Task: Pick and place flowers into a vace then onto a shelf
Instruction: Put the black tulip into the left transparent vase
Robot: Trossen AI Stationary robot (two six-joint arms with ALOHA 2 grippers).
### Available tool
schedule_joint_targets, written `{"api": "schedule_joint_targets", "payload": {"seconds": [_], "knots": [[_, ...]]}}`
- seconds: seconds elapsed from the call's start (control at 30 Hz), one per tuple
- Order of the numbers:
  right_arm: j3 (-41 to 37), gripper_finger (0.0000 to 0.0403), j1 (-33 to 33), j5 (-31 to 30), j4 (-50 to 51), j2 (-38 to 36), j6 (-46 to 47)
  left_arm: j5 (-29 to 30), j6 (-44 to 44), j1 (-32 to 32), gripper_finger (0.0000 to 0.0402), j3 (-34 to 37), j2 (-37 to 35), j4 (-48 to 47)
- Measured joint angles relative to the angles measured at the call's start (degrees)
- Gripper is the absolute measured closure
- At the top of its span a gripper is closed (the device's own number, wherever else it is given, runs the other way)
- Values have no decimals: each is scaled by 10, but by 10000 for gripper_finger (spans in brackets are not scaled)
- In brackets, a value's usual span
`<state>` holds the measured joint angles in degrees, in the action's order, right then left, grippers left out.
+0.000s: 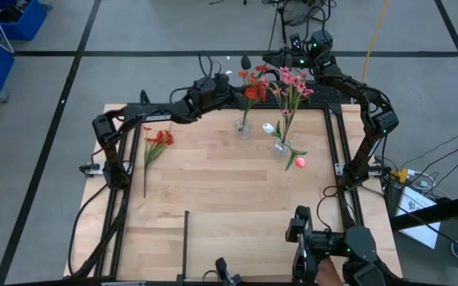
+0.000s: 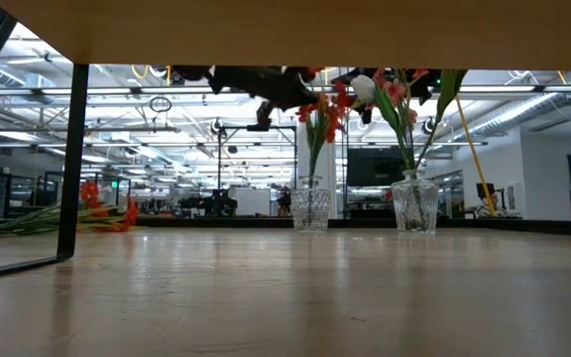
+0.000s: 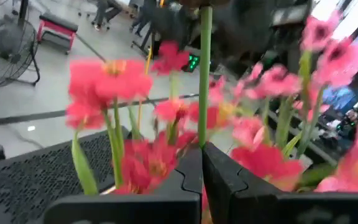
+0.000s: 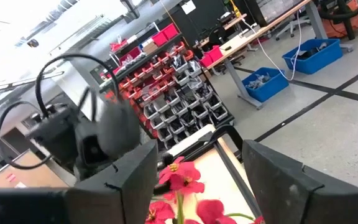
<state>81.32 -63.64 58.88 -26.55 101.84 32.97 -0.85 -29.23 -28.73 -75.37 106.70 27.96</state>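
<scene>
A: What lies at the table's (image 1: 213,206) left?

B: A red spray (image 1: 159,137) flat on the wood, its thin green stalk running toward the near edge, well apart from the vases.

A: And the left gripper (image 3: 201,163)?

B: It hangs above the left vase (image 1: 243,127), fingers pressed together on a straight green stalk (image 3: 204,68). Red blossoms (image 3: 107,78) crowd around it in the wrist view.

A: The left vase itself?

B: Clear cut glass, upright near the table's far edge, holding red flowers (image 1: 254,89) on green stems.

A: Next to it?

B: A second glass vase (image 2: 413,203), just to the right, carrying pink sprays (image 1: 293,81) with long green leaves. A white bud (image 1: 268,128) shows beside it, and a pink-red bud (image 1: 300,162) leans out from the vase toward the near side.

A: The right gripper (image 4: 199,171)?

B: Raised beyond the table's far edge, above the flowers, fingers spread wide and holding nothing.

A: The shelf (image 2: 285,30)?

B: Its light-wood board spans the top of the low view, one black rail (image 2: 70,159) standing at left.
</scene>
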Motion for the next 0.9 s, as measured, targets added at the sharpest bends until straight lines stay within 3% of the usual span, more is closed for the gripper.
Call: {"api": "schedule_joint_targets", "payload": {"seconds": [0.13,0.37,0.6,0.9], "knots": [[0,177,0,4,0,0,0,2,-1,9,397,0,15,-17],[0,177,0,4,0,0,-4,57,-23,31,386,0,15,-64],[0,177,0,-1,0,0,-7,54,-34,34,396,0,15,-82],[0,177,0,-2,0,0,-8,54,-31,34,339,0,15,-68]]}}
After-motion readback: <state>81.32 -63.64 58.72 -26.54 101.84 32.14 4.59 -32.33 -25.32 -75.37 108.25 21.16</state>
